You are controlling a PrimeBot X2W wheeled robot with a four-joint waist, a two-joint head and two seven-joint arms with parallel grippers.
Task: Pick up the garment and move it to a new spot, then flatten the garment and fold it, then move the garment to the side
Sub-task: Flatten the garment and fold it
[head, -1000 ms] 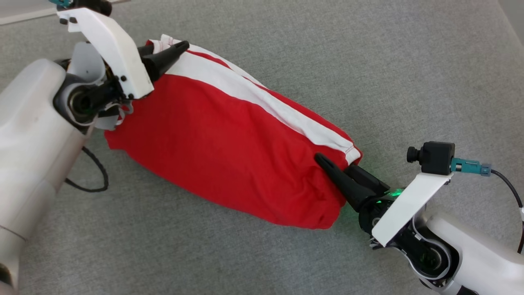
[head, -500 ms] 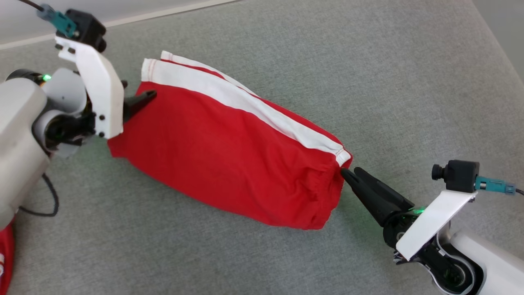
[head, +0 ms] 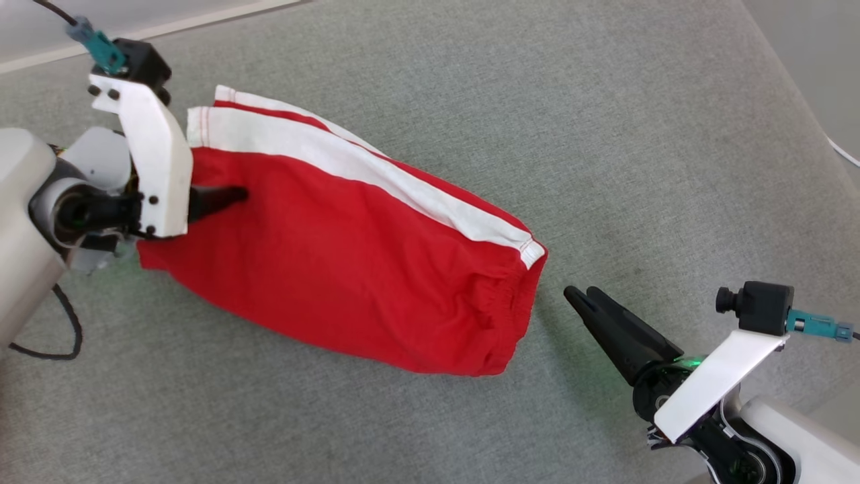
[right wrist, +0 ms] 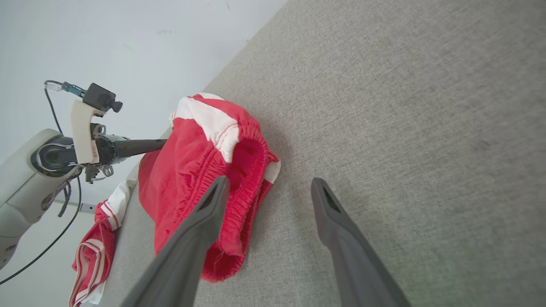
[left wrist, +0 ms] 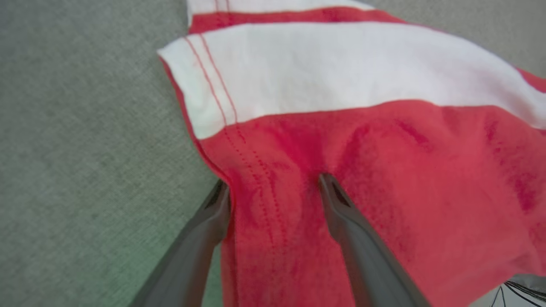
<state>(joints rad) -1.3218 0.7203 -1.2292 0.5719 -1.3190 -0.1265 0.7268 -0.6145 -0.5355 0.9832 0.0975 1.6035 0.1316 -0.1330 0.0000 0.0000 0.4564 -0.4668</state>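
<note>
The garment (head: 336,269), red shorts with white side stripes, lies folded in a long diagonal shape on the grey cloth surface (head: 605,134). My left gripper (head: 232,196) is at its upper-left hem end. In the left wrist view the left gripper (left wrist: 273,192) is open, one finger over the red cloth (left wrist: 384,192) and the other at the hem's edge. My right gripper (head: 583,294) stands open just off the elastic waistband end, apart from it. The right wrist view shows the right gripper (right wrist: 268,184) with nothing between its fingers and the waistband (right wrist: 239,170) ahead on the left.
A second red and white cloth (right wrist: 96,251) lies on the surface's left side below my left arm (right wrist: 55,155). The surface's back edge (head: 168,30) runs across the upper left and its right edge (head: 793,87) is near. A black cable (head: 67,336) loops under the left arm.
The head camera has shifted. My right gripper has drawn back off the waistband end. My left gripper has pulled back from the white striped corner to the red hem. The garment lies released.
</note>
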